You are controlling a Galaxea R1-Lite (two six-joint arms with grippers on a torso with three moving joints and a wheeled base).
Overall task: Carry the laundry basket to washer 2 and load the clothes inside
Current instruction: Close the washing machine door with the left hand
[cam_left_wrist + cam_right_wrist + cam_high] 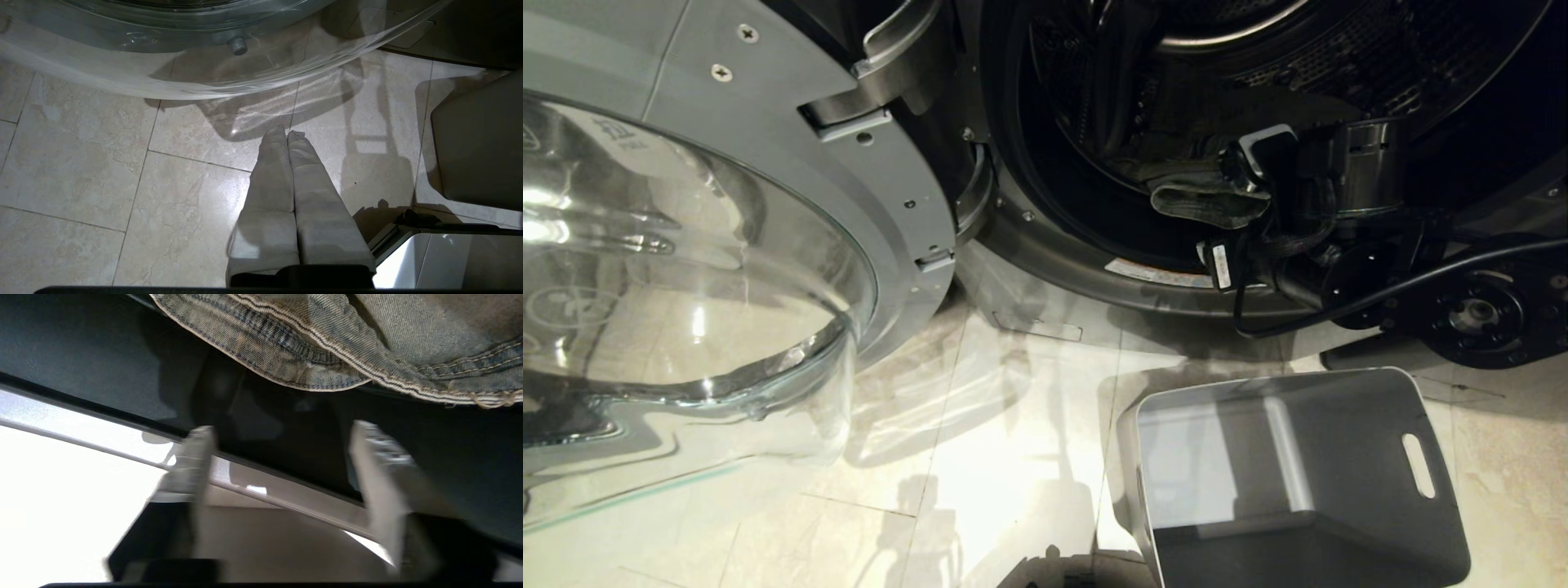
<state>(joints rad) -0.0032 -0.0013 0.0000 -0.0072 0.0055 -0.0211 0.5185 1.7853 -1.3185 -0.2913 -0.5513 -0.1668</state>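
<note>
Right gripper [282, 457] is sitting at the lower lip of the dark grey front-load washer's [1094, 269] opening, fingers spread apart with nothing between them. In the right wrist view both light fingertips [196, 457] are showing clear of the fabric, with a gap to the cloth beyond them.

The faded grey-green denim garment with a thick stitched waistband seam [1205, 200] is lying inside the washer's dark perforated drum [1339, 65], draped at the front edge of the opening, just beside the right gripper. In the right wrist view the denim [327, 343] is hanging over the dark door seal, hem and seam visible. Can't tell whether the cloth is touching the arm in the head view.

The round chrome-ringed glass door [686, 269] is standing swung fully open on the robot's left side of the opening, hinge side against the washer front.

The grey plastic rectangular laundry basket with rounded corners and a slot handle [1298, 482] is sitting on the pale marble-look tile floor [931, 490], in front of the washer and below the right arm, with nothing visible inside.

Left gripper [288, 134] is hanging parked over the floor tiles, both cloth-covered fingers pressed together, holding nothing. Glass door is ahead of it, the basket's wall [478, 155] off to one side.
</note>
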